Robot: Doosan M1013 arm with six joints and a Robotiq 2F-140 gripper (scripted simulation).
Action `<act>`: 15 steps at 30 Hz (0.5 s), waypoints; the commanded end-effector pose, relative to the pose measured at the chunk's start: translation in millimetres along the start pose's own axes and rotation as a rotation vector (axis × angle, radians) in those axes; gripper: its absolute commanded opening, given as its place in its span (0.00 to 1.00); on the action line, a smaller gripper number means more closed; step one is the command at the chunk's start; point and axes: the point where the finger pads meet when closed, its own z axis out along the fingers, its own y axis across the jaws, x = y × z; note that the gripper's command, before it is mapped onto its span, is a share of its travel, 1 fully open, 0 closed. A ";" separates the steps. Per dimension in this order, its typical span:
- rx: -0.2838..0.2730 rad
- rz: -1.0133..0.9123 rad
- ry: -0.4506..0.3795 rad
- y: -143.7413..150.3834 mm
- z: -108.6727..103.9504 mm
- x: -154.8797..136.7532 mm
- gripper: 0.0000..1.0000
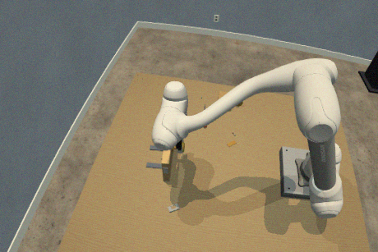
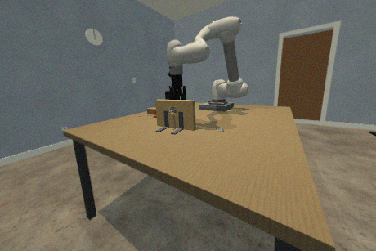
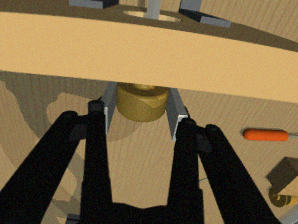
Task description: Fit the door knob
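Note:
The upright wood panel [image 1: 166, 166] [image 2: 186, 118] [image 3: 150, 52] stands on the table, held up by grey feet. Its latch [image 2: 172, 111] shows on the face turned away from the robot. My gripper [image 1: 179, 145] [image 2: 176, 93] [image 3: 142, 92] comes down behind the panel, on the robot's side, and is shut on the brass door knob [image 3: 141, 101]. In the wrist view the knob sits right against the panel's near face, partly hidden under its top edge. A grey square bar [image 3: 153, 8] shows in the round hole on the far face. I cannot tell whether the round plate lies flat on the wood.
An orange-handled tool [image 3: 265, 135] and another brass part [image 3: 283, 186] lie on the table to the right in the wrist view. Small loose pieces [image 1: 232, 144] lie mid-table. The arm's base plate [image 1: 292, 171] stands at the right. Grey feet [image 1: 155, 166] stick out from the panel.

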 end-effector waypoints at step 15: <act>0.000 0.000 0.000 0.0 -0.3 1.4 0.42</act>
